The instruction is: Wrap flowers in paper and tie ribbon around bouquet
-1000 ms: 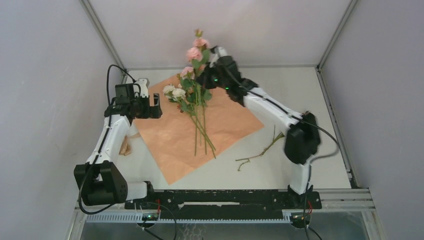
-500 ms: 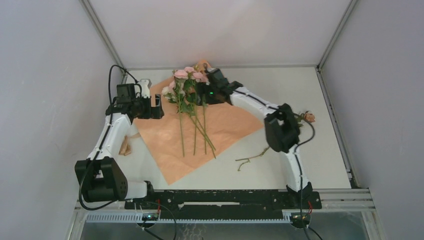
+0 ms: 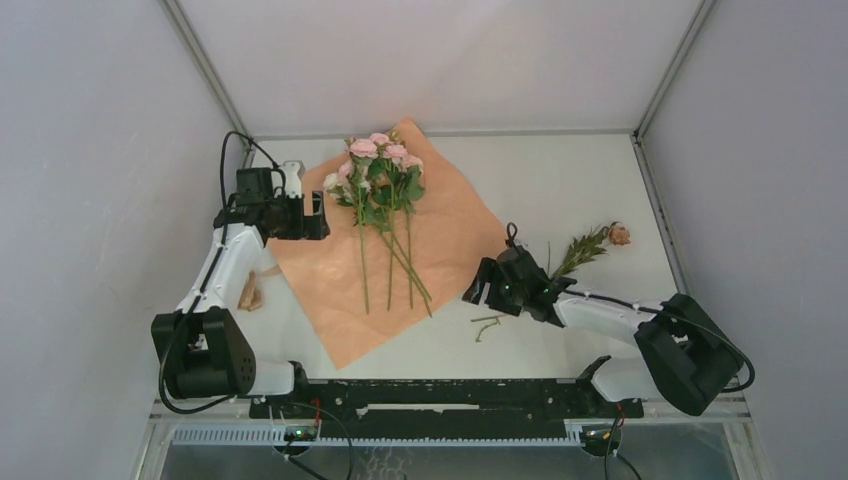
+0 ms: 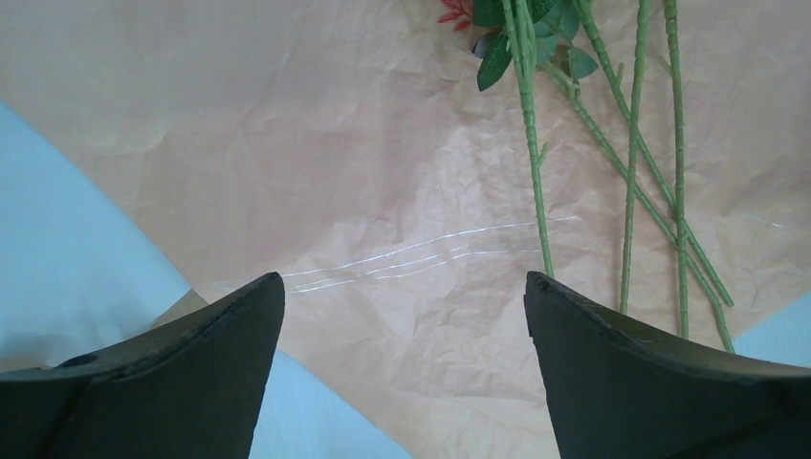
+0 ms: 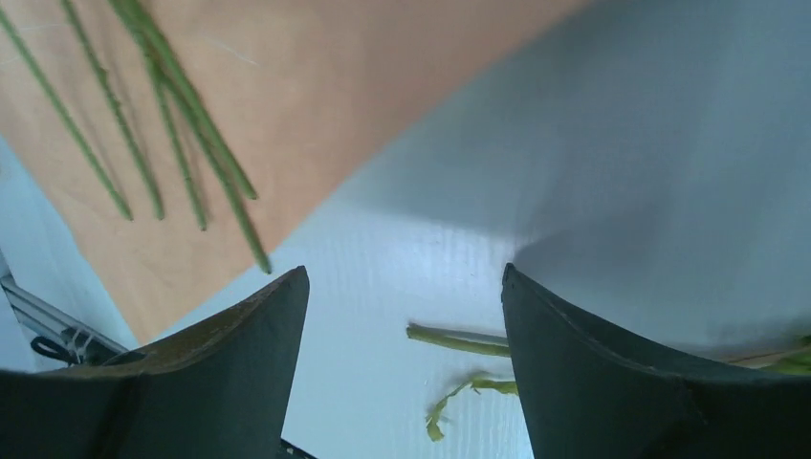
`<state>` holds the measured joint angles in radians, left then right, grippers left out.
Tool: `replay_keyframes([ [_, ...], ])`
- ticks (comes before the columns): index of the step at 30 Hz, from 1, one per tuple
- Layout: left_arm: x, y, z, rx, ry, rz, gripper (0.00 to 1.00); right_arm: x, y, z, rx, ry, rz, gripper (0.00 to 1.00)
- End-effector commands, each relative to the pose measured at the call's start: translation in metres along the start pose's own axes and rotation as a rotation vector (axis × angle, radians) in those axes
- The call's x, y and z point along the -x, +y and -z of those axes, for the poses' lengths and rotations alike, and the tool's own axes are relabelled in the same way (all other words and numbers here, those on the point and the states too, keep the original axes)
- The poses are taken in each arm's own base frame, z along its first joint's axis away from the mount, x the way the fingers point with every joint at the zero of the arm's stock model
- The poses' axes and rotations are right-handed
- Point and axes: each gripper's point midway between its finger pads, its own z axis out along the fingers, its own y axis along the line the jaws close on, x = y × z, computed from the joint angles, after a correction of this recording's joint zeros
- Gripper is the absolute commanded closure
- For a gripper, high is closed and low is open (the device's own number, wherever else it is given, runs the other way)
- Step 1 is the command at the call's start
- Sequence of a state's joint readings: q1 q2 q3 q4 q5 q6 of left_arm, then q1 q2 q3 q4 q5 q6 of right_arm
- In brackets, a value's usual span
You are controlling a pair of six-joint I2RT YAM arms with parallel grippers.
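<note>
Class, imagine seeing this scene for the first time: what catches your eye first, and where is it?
The pink flowers lie on the tan paper, spread cornerwise on the left half of the table. To the right, off the paper, a single stray flower lies beside the open, empty right gripper.

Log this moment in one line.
left claw open over paper | right claw open, empty, near stray stem | flowers on paper, unwrapped
</note>
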<state>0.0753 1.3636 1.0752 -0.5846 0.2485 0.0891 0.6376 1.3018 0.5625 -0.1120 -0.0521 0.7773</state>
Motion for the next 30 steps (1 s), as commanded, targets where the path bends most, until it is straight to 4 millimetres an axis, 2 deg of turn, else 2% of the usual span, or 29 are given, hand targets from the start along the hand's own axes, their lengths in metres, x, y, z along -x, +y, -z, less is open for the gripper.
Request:
replay_keyframes([
  [1,0.002,-0.001,0.005,-0.007,-0.024,-0.014,0.01,0.032,0.038,-0.012,0.136,-0.190,-0.239,0.18],
  [2,0.002,-0.001,0.006,-0.005,-0.028,-0.015,0.01,0.033,0.040,-0.017,0.150,-0.208,-0.272,0.18],
  [9,0.003,-0.001,0.007,-0.004,-0.033,-0.015,0.01,0.032,0.018,-0.048,0.098,-0.237,-0.386,0.21],
  [12,0.002,-0.001,0.006,-0.005,-0.029,-0.015,0.01,0.036,0.014,-0.053,0.111,-0.255,-0.416,0.28],
  [13,0.002,-0.001,0.006,-0.006,-0.030,-0.015,0.01,0.038,0.013,-0.053,0.114,-0.268,-0.419,0.33],
  [15,0.002,-0.001,0.005,-0.005,-0.028,-0.015,0.01,0.046,0.011,-0.053,0.122,-0.293,-0.415,0.49],
  [17,0.000,0.000,0.003,-0.002,-0.021,-0.017,0.01,0.054,0.006,-0.053,0.117,-0.318,-0.416,0.80],
  [19,-0.001,0.005,0.002,0.016,-0.015,-0.025,0.01,0.063,-0.001,-0.051,0.104,-0.345,-0.413,0.99],
  [22,-0.001,0.015,0.000,0.064,-0.001,-0.052,0.01,0.078,-0.022,-0.042,0.060,-0.389,-0.422,1.00],
  [25,-0.002,0.021,0.000,0.091,0.022,-0.071,0.01,0.093,-0.047,-0.022,0.014,-0.466,-0.450,1.00],
  [27,-0.003,0.022,-0.003,0.089,0.029,-0.070,0.01,0.095,-0.066,-0.008,-0.022,-0.504,-0.467,1.00],
  [30,-0.007,0.020,-0.008,0.072,0.054,-0.065,0.02,0.088,-0.091,0.010,-0.068,-0.543,-0.489,1.00],
])
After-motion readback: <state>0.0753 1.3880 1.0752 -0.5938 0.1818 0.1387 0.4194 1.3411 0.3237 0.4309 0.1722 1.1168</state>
